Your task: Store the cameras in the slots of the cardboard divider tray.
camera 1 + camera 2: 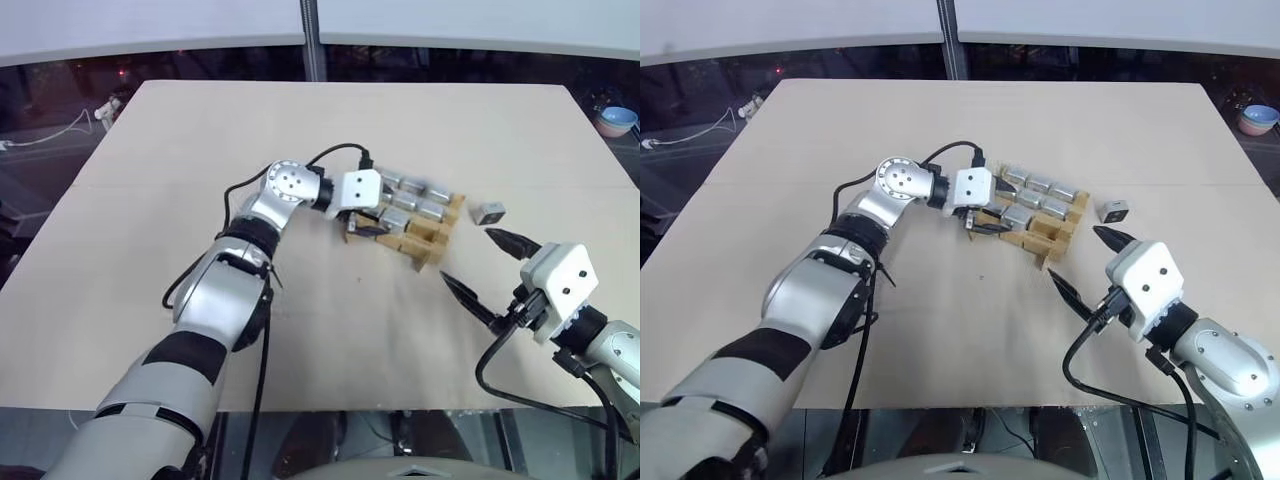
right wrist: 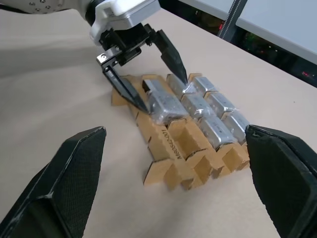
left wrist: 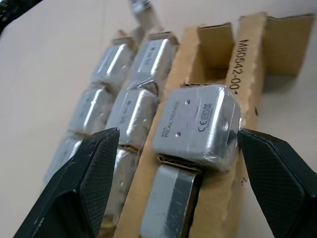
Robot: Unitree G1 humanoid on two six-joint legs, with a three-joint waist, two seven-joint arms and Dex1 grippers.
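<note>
Left gripper (image 2: 143, 79) open wide over the tray (image 1: 425, 243) at mid-table, fingers straddling a camera (image 3: 198, 126) half-seated in the near row, gripping nothing. Best pressed straight down, kept square to the cardboard walls, so the strips don't buckle. Right gripper (image 1: 480, 268) fully open and empty, near right. Eight cameras in slots by best count, some hidden; one loose camera (image 1: 490, 212) right of the tray.

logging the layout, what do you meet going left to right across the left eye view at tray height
left end effector → cardboard divider tray with stored cameras → loose camera on the table → right end effector
</note>
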